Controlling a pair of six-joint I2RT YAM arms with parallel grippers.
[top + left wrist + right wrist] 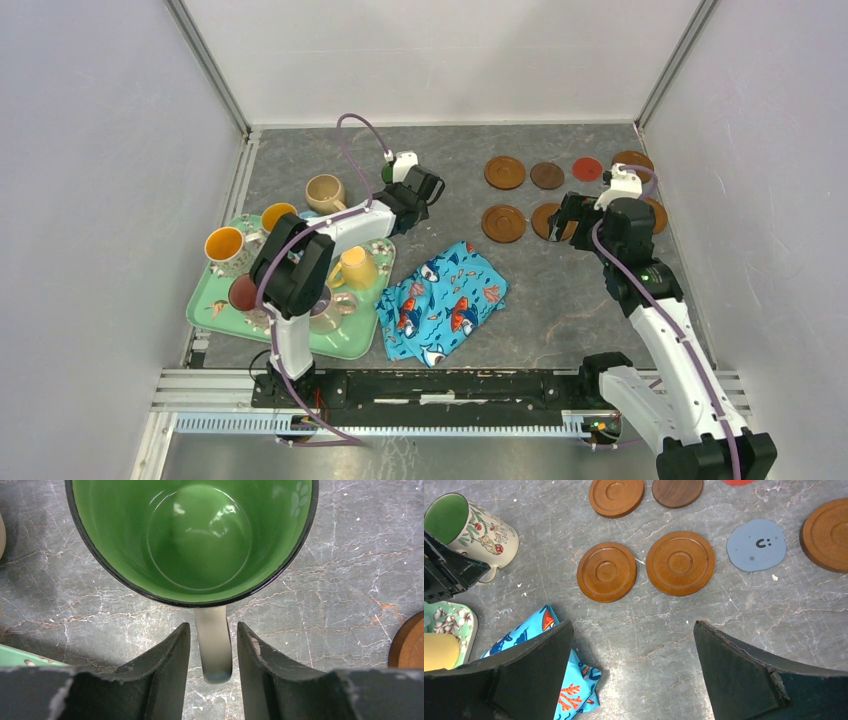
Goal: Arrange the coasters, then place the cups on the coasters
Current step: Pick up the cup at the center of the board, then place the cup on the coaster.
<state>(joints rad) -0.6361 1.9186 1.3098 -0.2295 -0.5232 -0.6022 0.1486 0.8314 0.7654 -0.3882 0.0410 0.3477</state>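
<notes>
A cream cup (200,535) with a green inside stands upright on the table, left of the coasters (505,172). My left gripper (214,630) straddles its handle (215,650), jaws narrowly open with a thin gap on each side. The right wrist view shows the same cup (474,527). Several coasters lie in two rows at the back right: ringed brown ones (606,571) (680,562), a dark brown one (677,491), a blue-grey one (756,545) and a red one (587,168). My right gripper (634,630) hangs wide open and empty above the table, just in front of the near row.
A green floral tray (225,310) at the left holds several cups, among them a yellow one (355,268) and an orange-lined one (278,215). A beige cup (325,192) stands behind the tray. A crumpled blue fish-print cloth (445,300) lies at the centre front.
</notes>
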